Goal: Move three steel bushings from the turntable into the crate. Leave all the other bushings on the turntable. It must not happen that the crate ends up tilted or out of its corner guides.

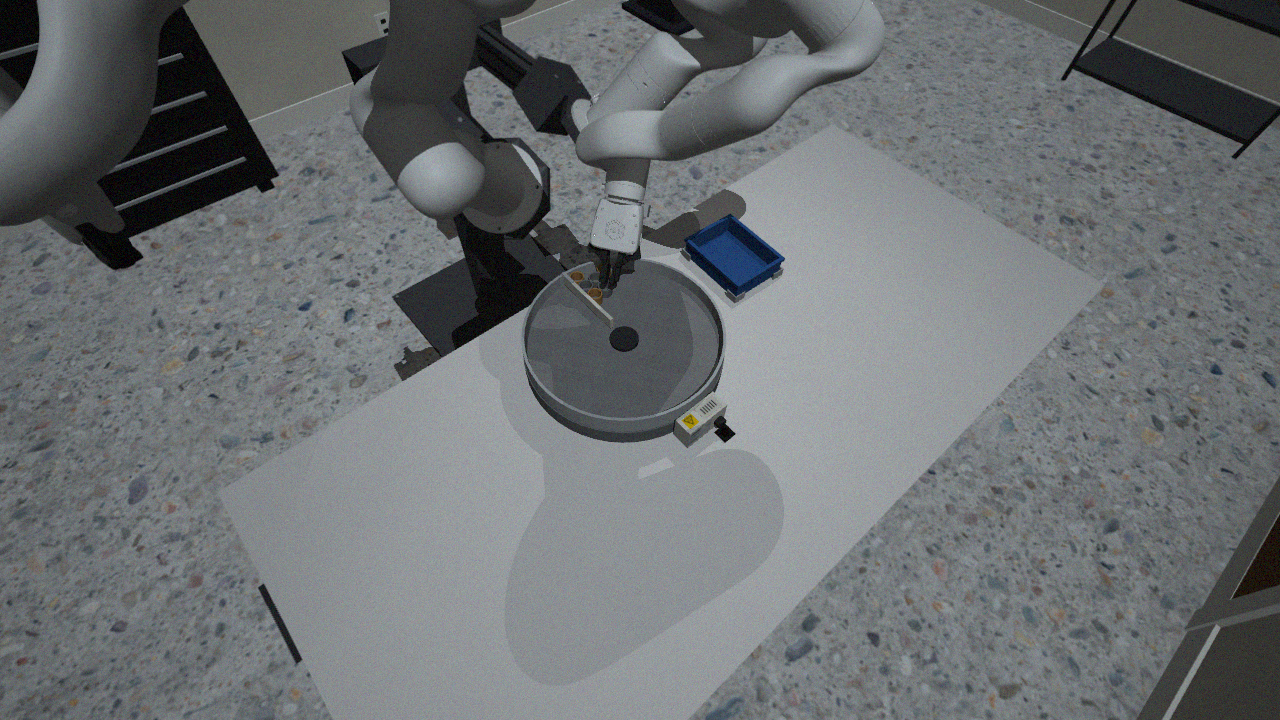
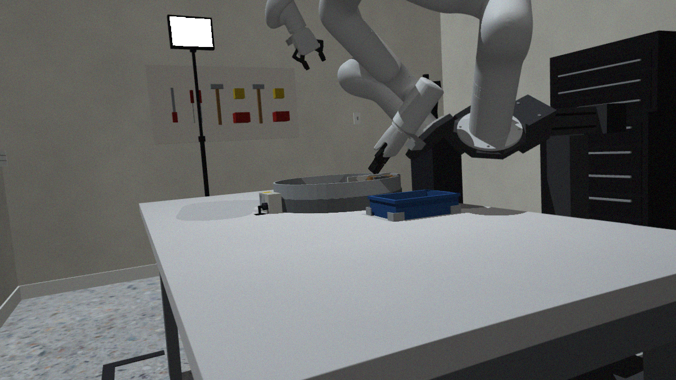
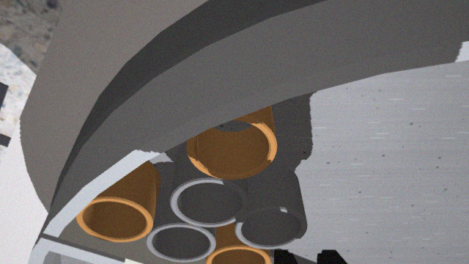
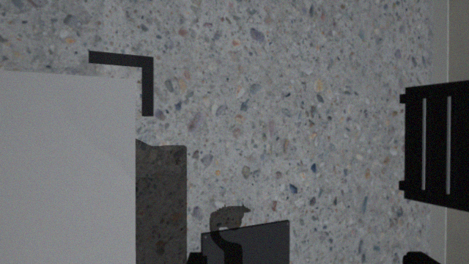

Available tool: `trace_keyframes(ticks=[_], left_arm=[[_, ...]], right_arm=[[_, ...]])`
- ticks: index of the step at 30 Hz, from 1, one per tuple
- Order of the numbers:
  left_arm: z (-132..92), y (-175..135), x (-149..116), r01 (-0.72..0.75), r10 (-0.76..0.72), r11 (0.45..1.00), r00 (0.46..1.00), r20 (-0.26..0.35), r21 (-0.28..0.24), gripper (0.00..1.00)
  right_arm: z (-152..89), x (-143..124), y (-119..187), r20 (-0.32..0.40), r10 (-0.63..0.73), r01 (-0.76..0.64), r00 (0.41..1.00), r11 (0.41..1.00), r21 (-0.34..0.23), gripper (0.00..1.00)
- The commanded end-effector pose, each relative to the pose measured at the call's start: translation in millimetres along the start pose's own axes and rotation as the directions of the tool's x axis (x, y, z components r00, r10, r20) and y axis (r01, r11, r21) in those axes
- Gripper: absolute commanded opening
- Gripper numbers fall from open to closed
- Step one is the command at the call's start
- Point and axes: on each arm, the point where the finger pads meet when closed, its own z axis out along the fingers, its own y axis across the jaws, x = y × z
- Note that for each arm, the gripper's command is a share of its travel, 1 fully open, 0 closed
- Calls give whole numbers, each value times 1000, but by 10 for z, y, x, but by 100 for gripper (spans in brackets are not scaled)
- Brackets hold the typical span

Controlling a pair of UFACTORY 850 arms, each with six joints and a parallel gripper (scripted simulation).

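Left claw (image 1: 610, 284) (image 2: 374, 169) (image 3: 307, 257): fingers nearly together, narrow gap, gripping nothing. I have it tilted over the turntable, close above the rim on the arm-base side.

Near to far, exterior view:

– Pale grey flat-topped bench (image 1: 850, 402) (image 2: 378, 264) (image 4: 66, 165), its short edge toward me.

– Blue rectangular open crate (image 1: 736, 255) (image 2: 415, 206), near the long edge by the arm bases, between the turntable and the short edge nearest me. Sits level, within grey block-shaped corner guides (image 1: 735, 294) (image 2: 396, 216).

– White control box (image 1: 700, 419) (image 2: 270, 203), yellow warning label on top, at the turntable's side toward the opposite long edge.

– Round grey high-rimmed turntable (image 1: 626, 394) (image 2: 330, 191) (image 3: 366, 147), beside the arm-side long edge. I count three grey steel tube bushings standing together: one (image 3: 176, 202), a second (image 3: 152, 242), a third (image 3: 302, 198). Three copper-orange tube bushings stand around them: one by the wall (image 3: 238, 172), one (image 3: 144, 187) toward the pale straight divider bar (image 1: 588, 300) (image 2: 348, 179) (image 3: 84, 252), one (image 3: 238, 250) at the picture's lower edge.

– Right claw (image 1: 120, 259) (image 2: 315, 63) (image 4: 306, 258): wide open, high up, well apart from the turntable.

– Behind: bright rectangular work light (image 2: 190, 32) on a black stand; hammers on the wall.
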Motion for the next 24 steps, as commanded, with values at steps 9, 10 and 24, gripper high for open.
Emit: trace_keyframes(ticks=[9,10,24], left_arm=[[52,0,41,0,0,1000,1000,1,0,13],[52,0,41,0,0,1000,1000,1,0,13],[95,0,76,0,0,1000,1000,1,0,13]], right_arm=[[-8,4,0,-2,0,0,1000,1000,0,100],[-8,4,0,-2,0,0,1000,1000,0,100],[-8,4,0,-2,0,0,1000,1000,0,100]])
